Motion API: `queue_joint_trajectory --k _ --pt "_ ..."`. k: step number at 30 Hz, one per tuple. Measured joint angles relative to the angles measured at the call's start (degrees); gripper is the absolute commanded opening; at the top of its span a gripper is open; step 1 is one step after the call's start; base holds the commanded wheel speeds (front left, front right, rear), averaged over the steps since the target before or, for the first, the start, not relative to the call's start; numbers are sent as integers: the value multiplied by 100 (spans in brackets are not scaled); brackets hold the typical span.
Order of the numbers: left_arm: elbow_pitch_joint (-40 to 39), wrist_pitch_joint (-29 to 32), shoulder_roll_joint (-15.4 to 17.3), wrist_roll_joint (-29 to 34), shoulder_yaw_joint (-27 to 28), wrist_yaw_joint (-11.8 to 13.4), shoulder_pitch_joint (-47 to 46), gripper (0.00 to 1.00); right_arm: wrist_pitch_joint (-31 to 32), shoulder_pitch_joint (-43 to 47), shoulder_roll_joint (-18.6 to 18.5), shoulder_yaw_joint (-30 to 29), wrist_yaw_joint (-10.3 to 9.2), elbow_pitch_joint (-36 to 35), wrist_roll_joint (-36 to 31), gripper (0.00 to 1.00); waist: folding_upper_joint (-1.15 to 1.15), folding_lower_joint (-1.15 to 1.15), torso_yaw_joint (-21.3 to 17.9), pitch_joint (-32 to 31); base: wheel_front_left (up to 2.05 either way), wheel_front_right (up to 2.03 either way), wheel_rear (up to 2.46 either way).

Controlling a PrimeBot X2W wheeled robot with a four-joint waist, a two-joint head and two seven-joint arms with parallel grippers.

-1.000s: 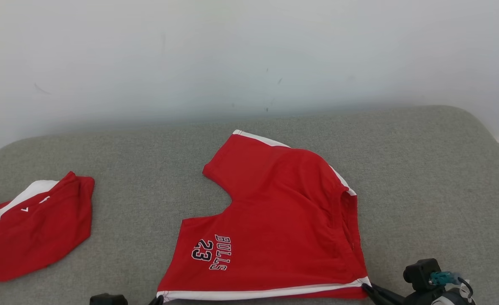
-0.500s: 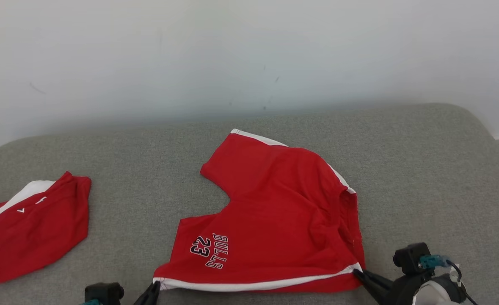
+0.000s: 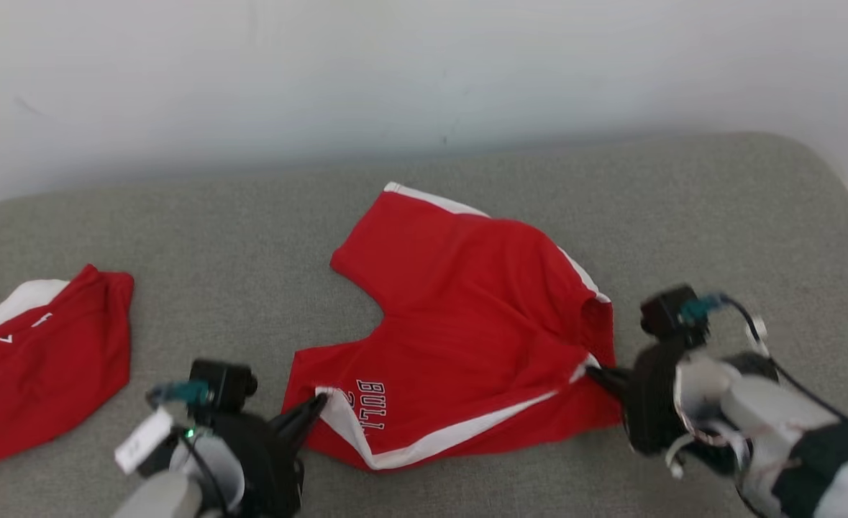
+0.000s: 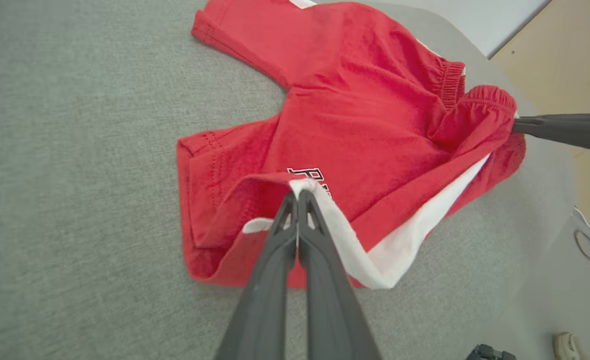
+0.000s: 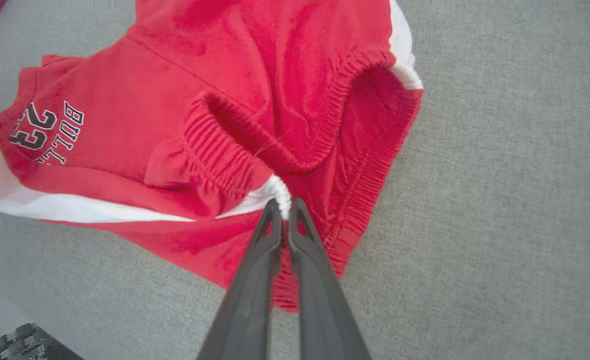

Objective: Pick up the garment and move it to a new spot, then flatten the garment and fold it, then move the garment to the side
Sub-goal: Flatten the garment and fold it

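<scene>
A second red garment (image 3: 42,374) lies at the left edge of the grey surface (image 3: 718,216). Near the front edge, the left tool (image 3: 317,403) is pinched tight on the white-trimmed hem corner of the shorts (image 3: 467,309), holding it raised and folded over part of the lettering. The shorts lie mid-surface. At their right side, the right tool (image 3: 598,374) grips the waistband's white-striped corner.

The grey padded bench (image 3: 718,216) (woven cloth, rounded far corners) carried two pieces. The red shorts (image 3: 481,302) lay about midway between its left and right edges, their near side partly raised off the cloth. A second red-and-white garment (image 3: 42,374) lay bunched at the left edge, well apart.
</scene>
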Motion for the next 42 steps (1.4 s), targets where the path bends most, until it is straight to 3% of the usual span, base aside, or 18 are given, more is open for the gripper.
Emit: queue_joint_trajectory --k 4,7,9,10,12,14,17,19,23,26,32,42 --pt "226 1067 21 -378 -46 30 -847 0 1063 -950 376 -57 -83 313 328 0 0 0 -29 276 0 0 0" --pt "500 1893 -7 -744 99 34 -1880 0 1718 -1953 586 -242 -347 727 449 0 2 1 -48 504 0 0 0" --pt "694 2101 -236 -945 372 82 -2669 0 1867 -2720 611 -495 -475 977 445 0 1 1 -50 662 0 0 0" --pt "797 2050 -401 -947 584 85 -3156 0 1834 -3154 593 -594 -488 1083 388 0 2 1 -48 744 0 0 0" --pt "935 1555 -699 -849 1134 374 -4209 0 1405 -4040 545 -829 -482 1239 26 0 2 2 -32 904 0 0 0" --pt "980 726 -857 -582 1691 821 -5152 0 424 -4832 498 -1272 -475 1227 -291 0 2 2 -4 1068 0 0 0" --pt "726 -301 -933 -487 2130 1079 -5656 0 -700 -5298 345 -1514 -313 876 -630 0 -1 -2 56 1309 0 0 0" --pt "553 -684 -926 -467 2195 1107 -5426 0 -1257 -5115 393 -1473 -203 690 -755 0 -1 -2 98 1477 0 0 0" --pt "598 -1073 -949 -359 1814 818 -4231 0 -2034 -3840 460 -1146 219 687 -913 0 2 3 166 1796 0 0 0" --pt "646 -1230 -886 -249 1393 521 -3282 0 -2439 -2970 387 -911 335 828 -932 0 2 1 219 1954 0 0 0" --pt "827 -1538 -509 153 790 226 -2226 0 -2886 -1861 363 -620 407 1066 -857 0 2 0 275 1919 0 0 0" --pt "929 -1925 -115 508 401 171 -1288 0 -2933 -748 297 -346 436 1003 -778 0 0 -2 190 1341 0 0 0"
